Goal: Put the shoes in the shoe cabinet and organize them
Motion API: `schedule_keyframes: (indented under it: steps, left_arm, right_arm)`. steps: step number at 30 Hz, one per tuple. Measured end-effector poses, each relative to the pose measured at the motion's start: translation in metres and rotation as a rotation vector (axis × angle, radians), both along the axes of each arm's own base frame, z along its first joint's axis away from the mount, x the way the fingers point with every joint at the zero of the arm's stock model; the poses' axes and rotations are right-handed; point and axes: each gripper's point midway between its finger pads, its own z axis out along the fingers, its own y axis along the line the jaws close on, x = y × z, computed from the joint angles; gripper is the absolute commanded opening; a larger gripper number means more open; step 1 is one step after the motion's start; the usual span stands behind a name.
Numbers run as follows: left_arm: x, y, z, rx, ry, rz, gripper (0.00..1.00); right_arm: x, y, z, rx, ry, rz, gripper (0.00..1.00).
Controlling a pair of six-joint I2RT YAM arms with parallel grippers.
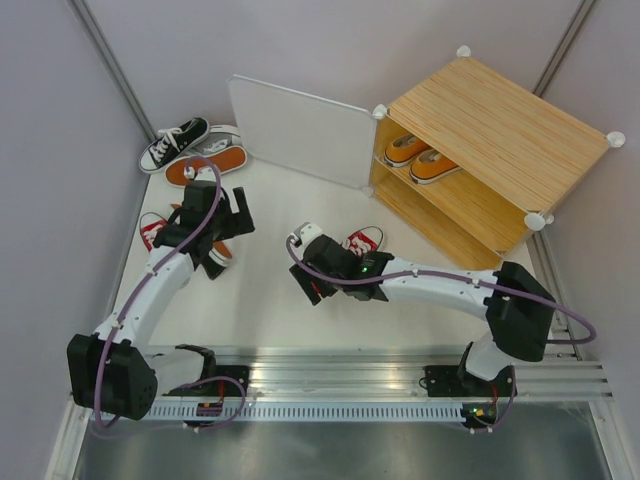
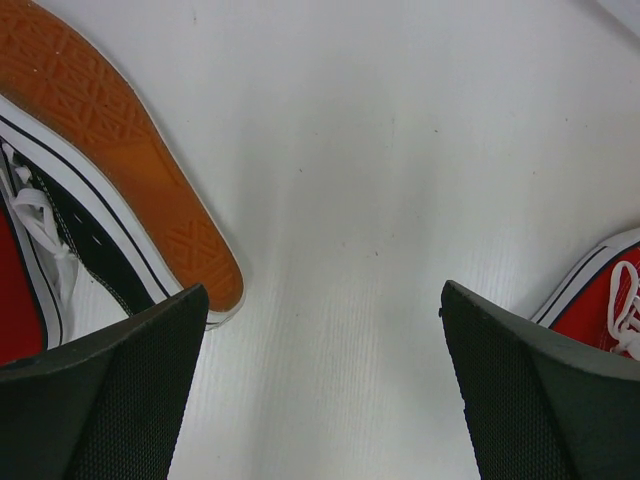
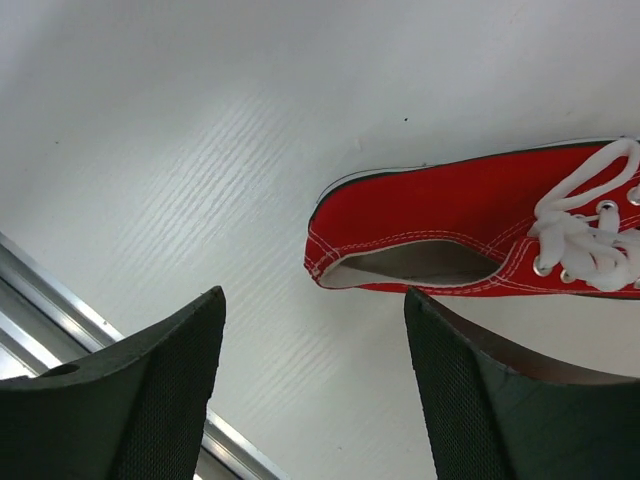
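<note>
Camera setup: one fixed overhead view and two wrist views close to the table.

Top external sits high behind the arm bases [image 1: 110, 375], tilted down over the whole white table [image 1: 270, 310], with the shoe cabinet [image 1: 500, 130] at upper right. Left wrist looks down from close range through the left gripper [image 2: 322, 290], and a black shoe [image 2: 85, 225] lies at upper left. Right wrist does the same through the right gripper [image 3: 315, 291], with an aluminium rail [image 3: 40, 300] at lower left. Its red shoe [image 3: 440, 230] is the red shoe [image 1: 365, 240] at mid-frame in the top view.

White links [image 1: 440, 283], black joints [image 1: 520, 320], purple cables [image 1: 217, 190] (looping); left claw [image 2: 322, 290] fingers [image 2: 110, 400] black, textured.
</note>
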Motion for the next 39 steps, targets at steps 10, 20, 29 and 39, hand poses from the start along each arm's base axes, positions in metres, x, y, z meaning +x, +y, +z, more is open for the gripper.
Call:
schedule_keyframes:
  steps: [10, 20, 29, 39]
  left_arm:
    - [0.002, 0.001, 0.001, 0.003, -0.008, 0.005, 1.0]
    - [0.001, -0.001, 0.001, -0.004, -0.007, -0.003, 1.0]
    - [0.001, -0.001, 0.0, -0.005, -0.003, -0.004, 1.0]
    - [0.001, -0.001, -0.001, -0.004, -0.001, -0.004, 1.0]
  right_arm:
    - [0.009, 0.014, -0.019, -0.029, 0.024, -0.083, 0.66]
    - [0.014, 0.017, -0.038, -0.109, 0.042, -0.138, 0.6]
    - [0.011, 0.004, -0.056, -0.192, 0.039, -0.179, 0.55]
    - [0.018, 0.004, -0.064, -0.217, 0.008, -0.183, 0.16]
